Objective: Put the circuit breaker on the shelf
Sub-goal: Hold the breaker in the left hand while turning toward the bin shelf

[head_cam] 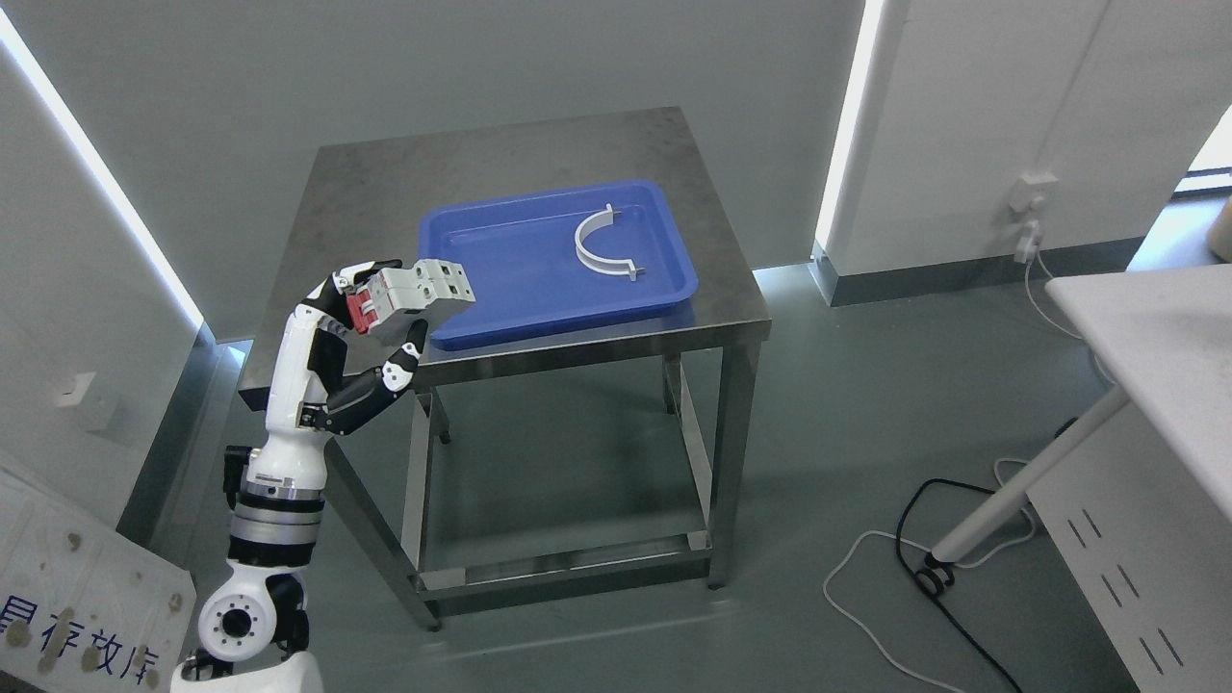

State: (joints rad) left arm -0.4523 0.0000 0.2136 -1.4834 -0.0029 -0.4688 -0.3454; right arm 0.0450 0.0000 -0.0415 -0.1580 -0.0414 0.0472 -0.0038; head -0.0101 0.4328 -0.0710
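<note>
My left hand is raised over the front left part of the steel table and is shut on the circuit breaker. The breaker is a grey-white block with a red switch at its left end, held roughly level above the table. It hangs just at the left edge of the blue tray. The white and black left arm rises from the lower left of the picture. No shelf unit shows apart from the table's lower frame. My right arm is out of the picture.
Inside the blue tray lies a white curved clamp. A white table juts in at the right, with cables on the floor beneath it. A printed board leans at the lower left.
</note>
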